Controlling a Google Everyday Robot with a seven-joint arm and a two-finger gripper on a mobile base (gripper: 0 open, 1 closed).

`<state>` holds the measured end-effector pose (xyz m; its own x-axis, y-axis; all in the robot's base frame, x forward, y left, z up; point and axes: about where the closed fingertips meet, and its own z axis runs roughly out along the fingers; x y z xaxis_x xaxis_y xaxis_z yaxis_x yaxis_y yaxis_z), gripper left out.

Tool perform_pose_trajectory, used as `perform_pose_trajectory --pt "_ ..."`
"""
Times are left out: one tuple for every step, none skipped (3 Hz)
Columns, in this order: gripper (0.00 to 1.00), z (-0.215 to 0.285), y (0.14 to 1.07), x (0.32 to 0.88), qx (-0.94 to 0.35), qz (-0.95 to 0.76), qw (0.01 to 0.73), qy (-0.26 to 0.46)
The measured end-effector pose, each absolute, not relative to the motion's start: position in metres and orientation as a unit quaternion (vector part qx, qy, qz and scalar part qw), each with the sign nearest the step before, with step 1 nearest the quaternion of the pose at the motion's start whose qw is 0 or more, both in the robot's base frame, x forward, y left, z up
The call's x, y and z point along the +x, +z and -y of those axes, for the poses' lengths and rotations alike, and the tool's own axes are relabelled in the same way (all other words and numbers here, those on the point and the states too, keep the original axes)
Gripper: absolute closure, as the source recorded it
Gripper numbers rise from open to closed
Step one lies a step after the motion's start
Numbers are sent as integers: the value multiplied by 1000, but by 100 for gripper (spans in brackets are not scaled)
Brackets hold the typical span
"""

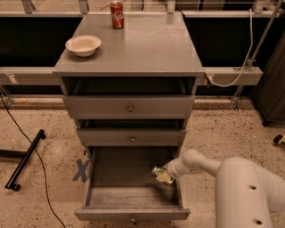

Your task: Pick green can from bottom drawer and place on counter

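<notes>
The bottom drawer [124, 196] is pulled wide open. My gripper [164, 176] reaches into its right side from the white arm [240, 187] at the lower right. It is shut on the green can [156, 171], which shows as a small shiny green shape at the fingertips, held a little above the drawer floor near the right wall. The grey counter [147, 44] is the cabinet's top, well above the gripper.
A red cola can [117, 13] stands at the counter's back edge and a white bowl [83, 44] at its left. The two upper drawers [130, 107] [132, 138] stick out slightly over the bottom one. A black bar [24, 160] and a blue X mark [81, 170] are on the floor at left.
</notes>
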<state>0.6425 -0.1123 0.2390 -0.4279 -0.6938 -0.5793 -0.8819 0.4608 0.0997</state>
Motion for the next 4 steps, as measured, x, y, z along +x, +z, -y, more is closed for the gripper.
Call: perform_pose_trajectory --pt "100 133 309 643 -471 -803 291 221" --pt "100 158 386 641 -475 -785 321 235" --pt "100 174 440 637 -489 -772 332 233" --pt "100 196 510 636 -490 -742 376 259"
